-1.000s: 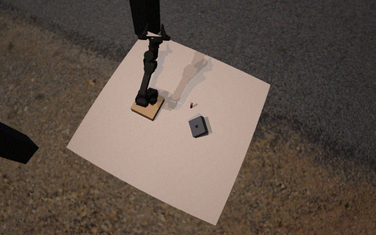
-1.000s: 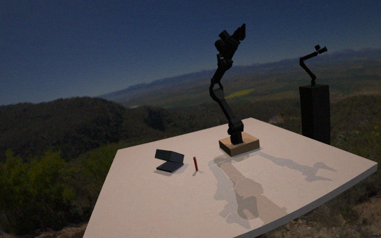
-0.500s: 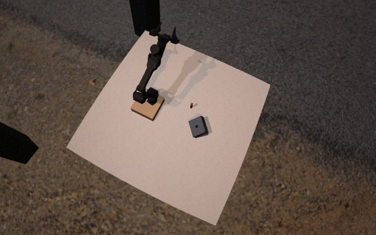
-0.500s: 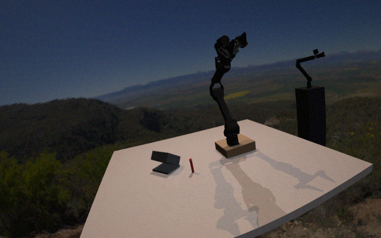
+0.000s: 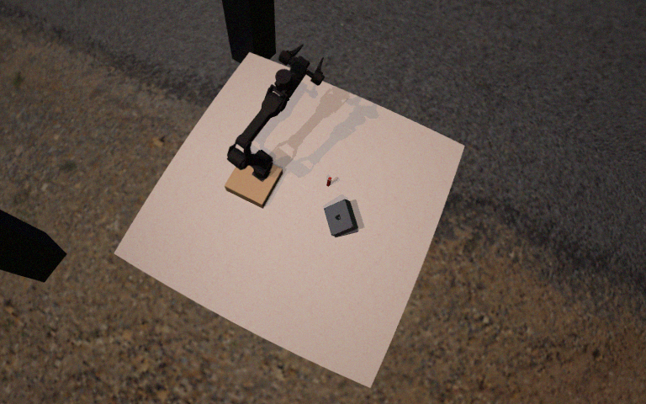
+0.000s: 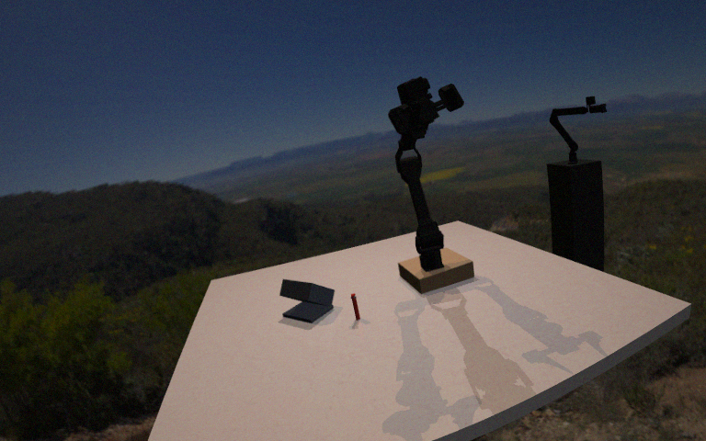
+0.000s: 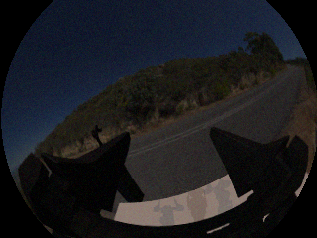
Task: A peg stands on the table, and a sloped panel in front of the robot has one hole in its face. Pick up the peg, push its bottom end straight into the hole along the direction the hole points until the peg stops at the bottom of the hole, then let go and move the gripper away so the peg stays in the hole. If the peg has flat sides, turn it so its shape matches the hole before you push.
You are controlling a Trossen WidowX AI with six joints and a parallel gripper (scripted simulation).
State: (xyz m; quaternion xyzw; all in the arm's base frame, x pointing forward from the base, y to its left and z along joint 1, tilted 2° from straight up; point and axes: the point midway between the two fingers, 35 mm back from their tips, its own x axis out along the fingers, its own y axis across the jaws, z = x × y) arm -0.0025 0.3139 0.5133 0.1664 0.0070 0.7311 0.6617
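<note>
A thin red peg [image 5: 328, 181] [image 6: 355, 306] stands upright on the table [image 5: 247, 266] [image 6: 270, 384], between the arm's base and the panel. The dark grey sloped panel [image 5: 345, 208] [image 6: 307, 291] has one small dark hole [image 5: 338, 217] in its face; the hole's exact shape is too small to tell. My gripper [image 5: 311, 52] [image 7: 170, 134] is open and empty. It is raised high near the table's far edge in the top view, well away from the peg and panel. Neither peg nor panel shows in the wrist view.
The arm stands on a wooden base block [image 5: 252, 188] [image 6: 448, 276]. The panel rises above a flat dark base plate [image 6: 308, 311]. A black pedestal [image 5: 250, 28] [image 6: 575, 213] stands beyond the table edge, with a second arm [image 6: 564, 130] on it. Another black pillar [image 5: 26, 247] is off the table.
</note>
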